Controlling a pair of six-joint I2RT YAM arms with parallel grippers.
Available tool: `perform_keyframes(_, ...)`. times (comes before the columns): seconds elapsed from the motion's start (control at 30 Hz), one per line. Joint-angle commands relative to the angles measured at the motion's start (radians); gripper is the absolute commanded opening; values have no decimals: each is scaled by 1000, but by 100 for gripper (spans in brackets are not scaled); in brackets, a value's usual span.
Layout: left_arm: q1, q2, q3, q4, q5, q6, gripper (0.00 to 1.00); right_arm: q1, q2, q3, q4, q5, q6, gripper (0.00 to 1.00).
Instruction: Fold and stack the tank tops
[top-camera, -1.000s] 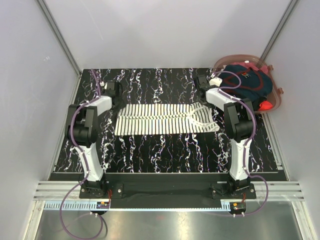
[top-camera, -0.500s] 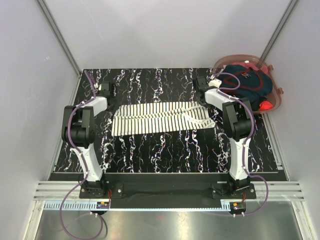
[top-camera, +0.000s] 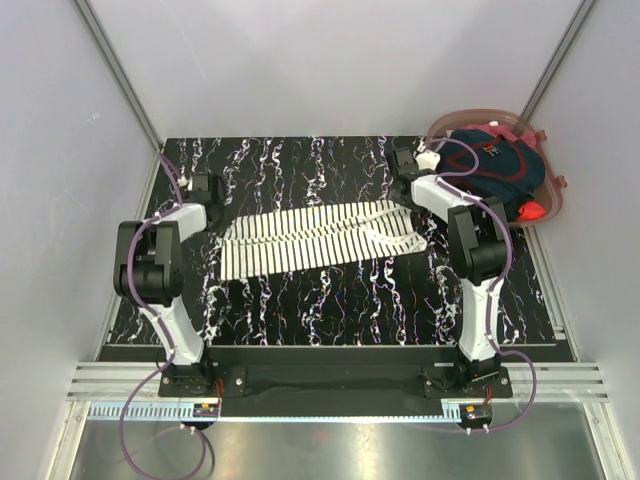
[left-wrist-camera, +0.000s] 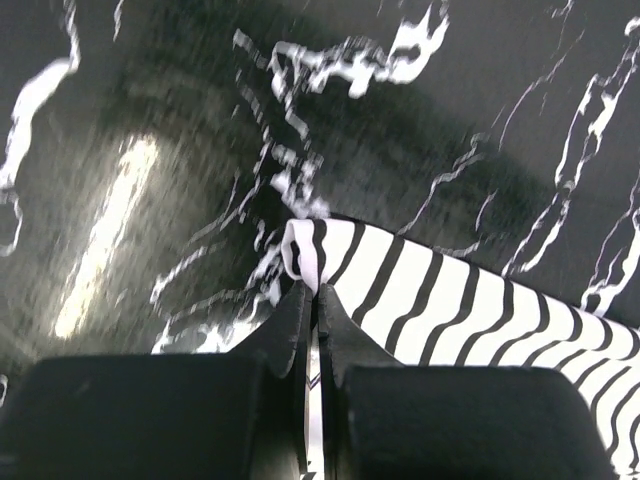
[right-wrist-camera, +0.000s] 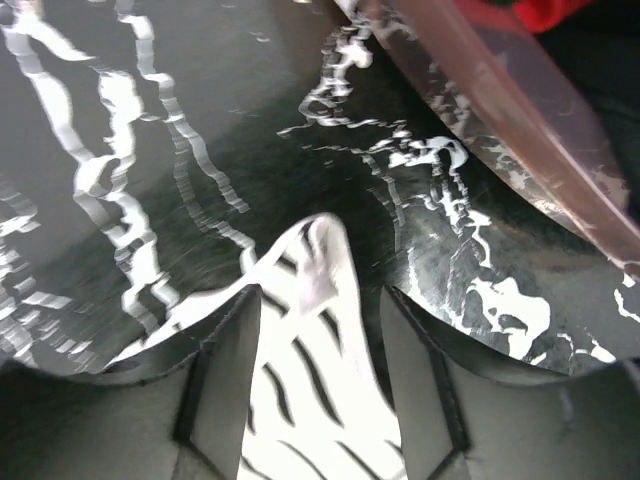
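Top external view: a black counter (top-camera: 330, 300) veined with white, walled in by pale panels, with two robot arms rising from its near edge. A striped tank top (top-camera: 310, 238), white with thin dark bands, lies stretched crosswise over the middle of the counter. It runs at a slight slant, its left end a little nearer the arm bases than its right end, and its right end is rumpled. The left arm (top-camera: 150, 265) bends outward and reaches to the left end of the cloth; the right arm (top-camera: 478, 245) reaches forward to the right end. At the far right corner sits a pink see-through tub (top-camera: 470, 117) holding a navy tank top (top-camera: 495, 165), bunched up, with a bright red patch at its near side. The tub is well apart from the striped cloth. Left wrist view: the left fingers (left-wrist-camera: 300, 315) are pressed together and clamped on a small fold at the edge of the striped tank top. The white hem pokes out just beyond their tips, and the rest of the cloth trails off to the right over the counter. Right wrist view: the right fingers (right-wrist-camera: 238, 330) stand apart. A narrow end of the striped tank top lies on the counter between them, its rounded tip reaching just past their tips. The cloth sits against the inner face of one finger, with a dark gap beside the other. The tub's pink rim crosses the upper right corner of this view, red cloth showing behind it.
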Motion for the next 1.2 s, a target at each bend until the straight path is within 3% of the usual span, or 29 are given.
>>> perform_keyframes(0.0,4,-113,-87,53,4,-38,0,34,-139,-6,45,-73,-37,60)
perform_keyframes(0.13,6,-211,-194,85,-16,-107,0,93,-202,-73,-3,-132,0,65)
perform_keyframes(0.37,6,-347,-320,96,-55,-190,2,212,-332,-237,-55,-157,26,60)
perform_keyframes(0.63,6,-370,-349,111,-44,-179,2,214,-438,-474,19,-247,51,58)
perform_keyframes(0.83,-1,-379,-365,130,-41,-179,2,212,-381,-483,62,-239,58,52)
perform_keyframes(0.93,-7,-383,-374,131,-50,-179,2,203,-348,-457,72,-221,57,43)
perform_keyframes(0.97,-10,-386,-380,130,-52,-181,1,199,-337,-449,83,-224,52,28)
perform_keyframes(1.07,-50,-391,-385,116,-88,-190,1,157,-282,-405,91,-256,45,15)
perform_keyframes(1.1,-92,-397,-383,111,-105,-193,1,146,-263,-393,94,-276,43,4)
perform_keyframes(1.17,-132,-400,-383,85,-150,-216,1,105,-220,-353,104,-307,42,0)
